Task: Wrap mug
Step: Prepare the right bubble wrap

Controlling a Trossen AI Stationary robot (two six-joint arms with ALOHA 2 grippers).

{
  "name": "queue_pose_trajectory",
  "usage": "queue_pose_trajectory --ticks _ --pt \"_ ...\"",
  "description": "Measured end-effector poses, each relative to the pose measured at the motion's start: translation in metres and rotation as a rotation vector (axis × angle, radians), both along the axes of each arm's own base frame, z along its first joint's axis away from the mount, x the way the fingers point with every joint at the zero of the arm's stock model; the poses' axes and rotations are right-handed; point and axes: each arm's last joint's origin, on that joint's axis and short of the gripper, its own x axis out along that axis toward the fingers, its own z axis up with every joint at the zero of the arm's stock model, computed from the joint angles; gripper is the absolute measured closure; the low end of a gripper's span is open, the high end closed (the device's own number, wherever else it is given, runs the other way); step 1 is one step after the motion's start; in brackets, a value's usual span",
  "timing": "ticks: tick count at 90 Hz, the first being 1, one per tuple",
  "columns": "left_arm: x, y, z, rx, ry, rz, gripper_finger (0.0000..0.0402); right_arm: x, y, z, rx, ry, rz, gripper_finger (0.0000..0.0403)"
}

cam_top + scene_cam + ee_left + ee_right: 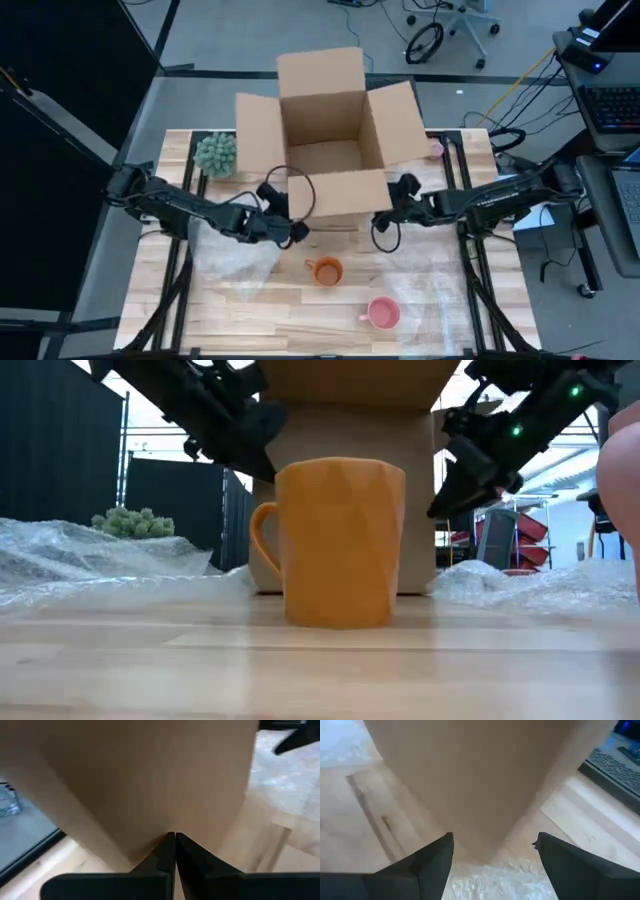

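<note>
Two arms are up by the box [330, 130], one at each front corner. Going left to right from your overhead cam: there's a green spiky plant [215, 153] at the back left of the table [300, 310], then a sheet of bubble wrap [232, 258] lying flat on the left side. Your left gripper [283, 226] hangs over the wrap's right edge, right against the box's front left corner. Its wrist cam shows the fingers [167, 852] pressed together with nothing between them, so it's closed and empty.

The orange mug [326, 269] stands upright on bare wood in the middle, in front of the box and between the two grippers, touching neither. From the low cam it fills the center, handle pointing to the left side of that picture.

Your right gripper [388, 216] is at the box's front right corner, fingers [432, 862] spread wide, holding nothing. More wrap [455, 305] lies on the right, with a pink mug [383, 313] near the front edge.
</note>
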Motion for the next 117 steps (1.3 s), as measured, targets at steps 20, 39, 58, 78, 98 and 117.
queue_pose_trajectory --ticks 20,39,58,78,98,117 --pt "-0.003 -0.005 0.009 -0.012 -0.042 -0.022 0.0402 -0.029 0.007 0.027 0.329 0.107 0.049 0.0133" --pt "-0.009 -0.012 0.02 -0.021 -0.077 -0.063 0.0402 -0.045 0.011 -0.016 0.402 0.177 -0.052 0.0133" --pt "-0.009 -0.013 0.02 -0.022 -0.069 -0.083 0.0402 -0.046 -0.001 -0.063 0.425 0.112 -0.142 0.0133" --pt "-0.008 -0.014 0.021 -0.031 -0.078 -0.092 0.0402 -0.044 -0.027 -0.087 0.347 0.045 -0.245 0.0133" --pt "-0.008 -0.014 0.021 -0.041 -0.083 -0.094 0.0402 -0.03 -0.036 -0.071 0.376 0.021 -0.118 0.0133" --pt "-0.009 -0.021 0.021 -0.063 -0.088 -0.128 0.0402 -0.027 -0.016 -0.033 0.487 0.092 0.046 0.0133"
